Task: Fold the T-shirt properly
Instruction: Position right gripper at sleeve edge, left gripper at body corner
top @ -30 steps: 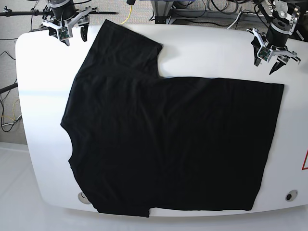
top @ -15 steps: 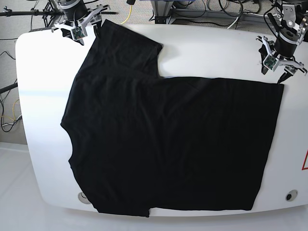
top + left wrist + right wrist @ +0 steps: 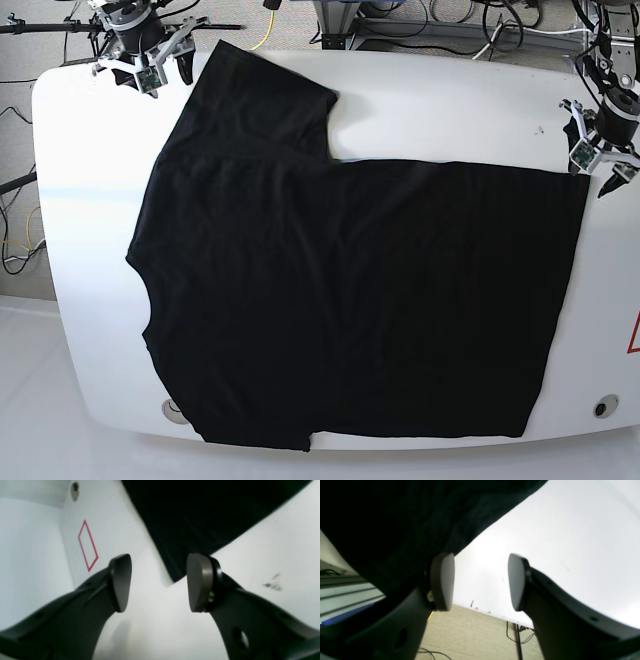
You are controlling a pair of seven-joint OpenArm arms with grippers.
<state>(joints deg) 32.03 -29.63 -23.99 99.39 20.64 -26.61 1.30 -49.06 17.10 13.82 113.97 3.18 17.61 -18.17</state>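
The black T-shirt (image 3: 350, 290) lies flat across the white table (image 3: 450, 100), with one sleeve reaching the far left corner. My left gripper (image 3: 598, 172) is open just beyond the shirt's far right corner. In the left wrist view that corner of the shirt (image 3: 200, 517) lies between the gripper's (image 3: 160, 582) fingertips. My right gripper (image 3: 165, 72) is open beside the far sleeve's edge. In the right wrist view (image 3: 480, 580) the shirt (image 3: 407, 517) fills the upper left, and its edge runs by the left finger (image 3: 442, 580). Neither gripper holds anything.
A red outlined mark (image 3: 634, 335) sits at the table's right edge and also shows in the left wrist view (image 3: 87, 546). Round holes (image 3: 604, 407) (image 3: 172, 408) lie near the front edge. Cables (image 3: 450, 20) and frames stand behind the table, with floor (image 3: 475, 635) below its far edge.
My left gripper has moved to the view's right and down, to the shirt's far right corner. My right gripper has shifted slightly by the far sleeve. The shirt has not moved.
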